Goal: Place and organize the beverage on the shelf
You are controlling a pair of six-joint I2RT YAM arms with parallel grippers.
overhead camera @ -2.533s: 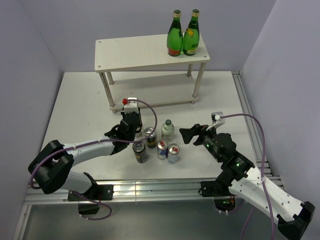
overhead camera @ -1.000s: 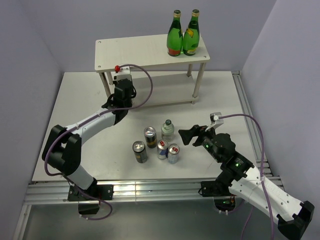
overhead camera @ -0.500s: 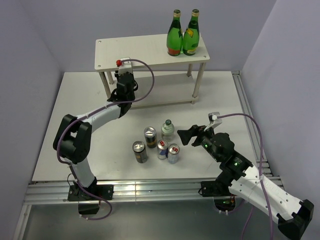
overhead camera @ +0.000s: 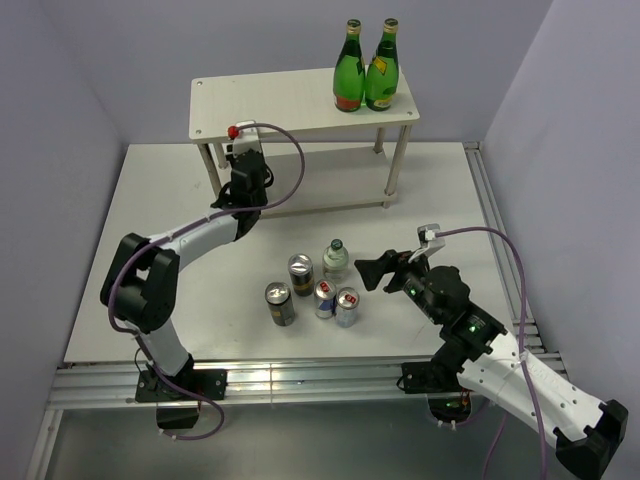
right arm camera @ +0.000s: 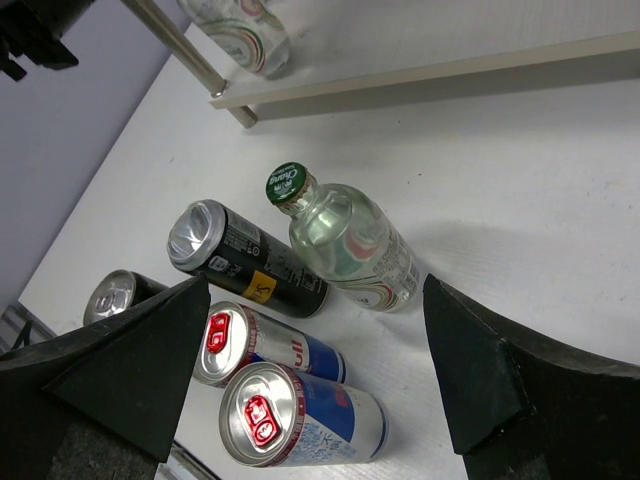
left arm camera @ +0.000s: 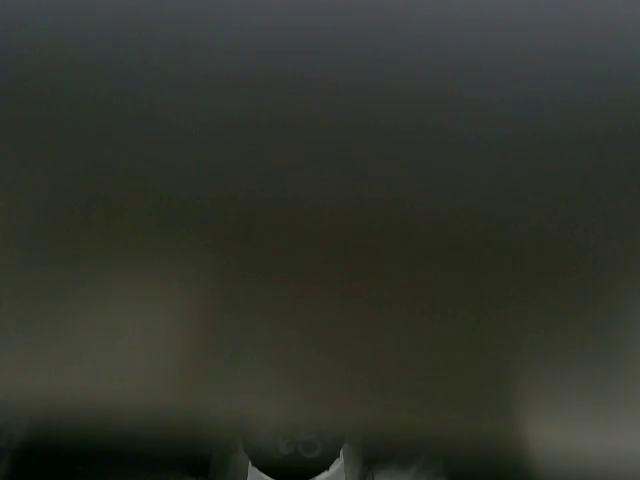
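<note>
Beige wooden shelf (overhead camera: 300,105) at the far end of the white tabletop (overhead camera: 170,220) in the top view, with 2 green glass bottles (overhead camera: 349,68) upright on the right end of its upper board. Left arm stretched to the shelf's left end, left claw (overhead camera: 248,168) just below the edge of the upper board, beside the left legs; cannot tell from here whether apart or together. On the tabletop in front of the shelf, 5 drinks in a tight cluster, all upright: 1 clear bottle (overhead camera: 335,258) farthest back, 2 black-and-yellow cans (overhead camera: 300,273) to its left and nearer, 2 silver-blue cans (overhead camera: 325,298) side by side at the near right. Right claw (overhead camera: 368,272) raised, just right of the cluster, spread wide, clear of every drink.

Left wrist view almost wholly dark and blurred; only a small round dark shape at the bottom edge, too unclear to name. No telling the left claw's state there either.

Right wrist view: black fingers (right arm camera: 120,380) wide apart at the lower corners, the 5 drinks between them. Beyond, a second clear bottle (right arm camera: 238,32) standing on the shelf's lower board, near its left front leg (right arm camera: 180,50), top cropped.
</note>
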